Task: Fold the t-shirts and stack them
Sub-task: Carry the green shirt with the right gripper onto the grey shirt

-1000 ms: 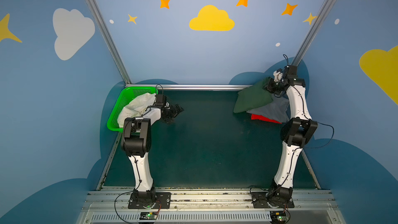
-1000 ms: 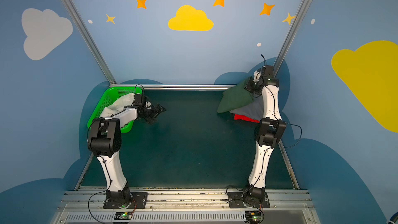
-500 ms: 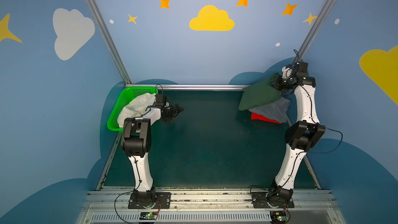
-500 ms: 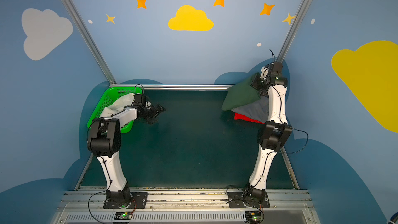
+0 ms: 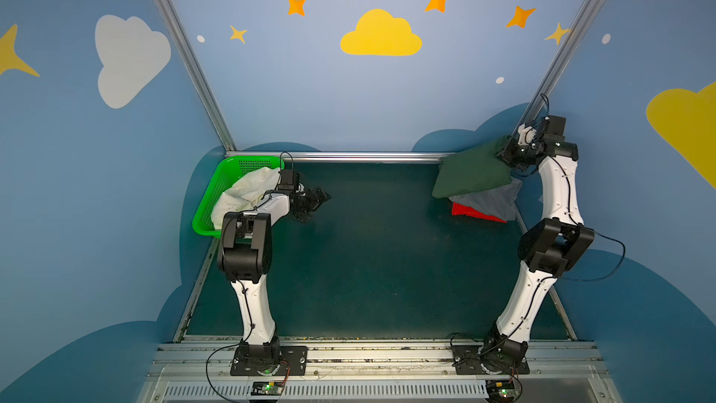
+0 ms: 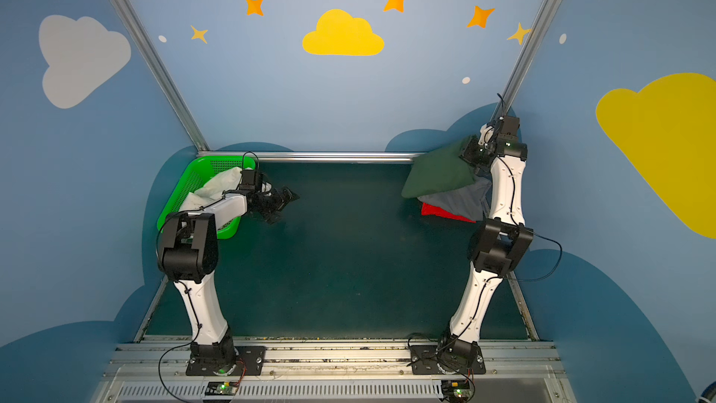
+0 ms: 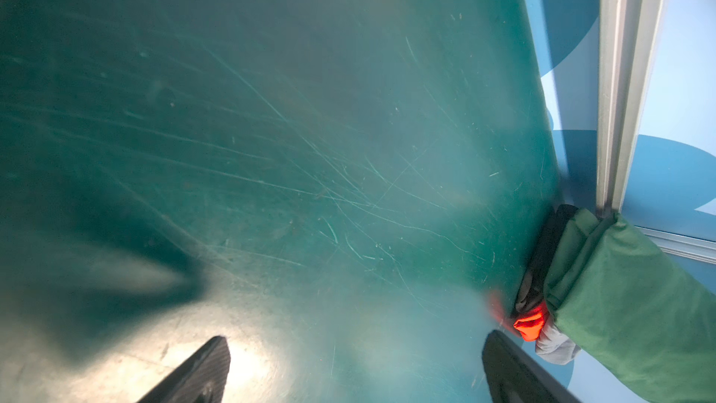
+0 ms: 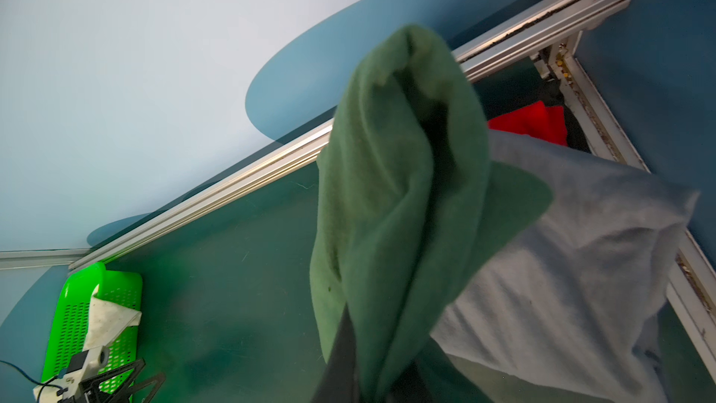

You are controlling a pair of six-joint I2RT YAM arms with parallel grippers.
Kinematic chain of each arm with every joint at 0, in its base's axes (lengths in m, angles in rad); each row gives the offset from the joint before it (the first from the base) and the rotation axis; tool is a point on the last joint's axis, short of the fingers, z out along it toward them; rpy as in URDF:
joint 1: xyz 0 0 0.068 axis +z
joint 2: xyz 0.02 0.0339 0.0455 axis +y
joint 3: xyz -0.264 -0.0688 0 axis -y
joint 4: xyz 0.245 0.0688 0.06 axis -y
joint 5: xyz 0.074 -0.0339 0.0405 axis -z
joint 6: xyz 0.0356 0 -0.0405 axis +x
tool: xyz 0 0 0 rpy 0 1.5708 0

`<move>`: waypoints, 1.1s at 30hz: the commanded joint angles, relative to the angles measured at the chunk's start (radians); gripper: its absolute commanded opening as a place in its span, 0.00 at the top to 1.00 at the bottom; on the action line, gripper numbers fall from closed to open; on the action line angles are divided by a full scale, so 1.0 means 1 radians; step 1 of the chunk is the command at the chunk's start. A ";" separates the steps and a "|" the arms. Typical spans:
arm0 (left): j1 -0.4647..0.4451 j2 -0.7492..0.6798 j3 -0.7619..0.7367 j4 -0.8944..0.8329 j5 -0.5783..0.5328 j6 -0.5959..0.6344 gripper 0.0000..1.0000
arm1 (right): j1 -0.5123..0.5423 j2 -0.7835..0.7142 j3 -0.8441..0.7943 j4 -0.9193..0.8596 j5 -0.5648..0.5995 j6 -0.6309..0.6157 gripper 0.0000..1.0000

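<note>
Step in hand: stacking. The right fingers (image 8: 341,374) pinch one edge of the folded green shirt (image 5: 469,176). The shirt hangs tilted over the grey shirt (image 5: 490,203) and red shirt (image 5: 472,212) at the far right corner of the table (image 5: 368,265). The left fingers (image 7: 197,374) are spread and empty, beside the basket (image 5: 228,172) that holds the white shirt (image 5: 248,191).

Next move, by judgement: lower the green shirt square onto the stack, then release.

Compared with one second ago, the right arm has carried the shirt rightward. The left arm has not moved.
</note>
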 commanded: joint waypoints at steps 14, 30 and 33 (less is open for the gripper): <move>-0.001 -0.011 0.021 0.006 0.016 -0.003 0.00 | -0.045 -0.067 -0.014 0.007 0.196 -0.032 1.00; -0.006 -0.005 0.027 -0.003 0.015 -0.001 0.00 | -0.040 0.065 -0.007 -0.005 0.404 -0.081 1.00; -0.007 -0.007 0.028 -0.005 0.017 0.000 0.00 | -0.035 0.116 0.041 -0.032 0.464 -0.097 0.98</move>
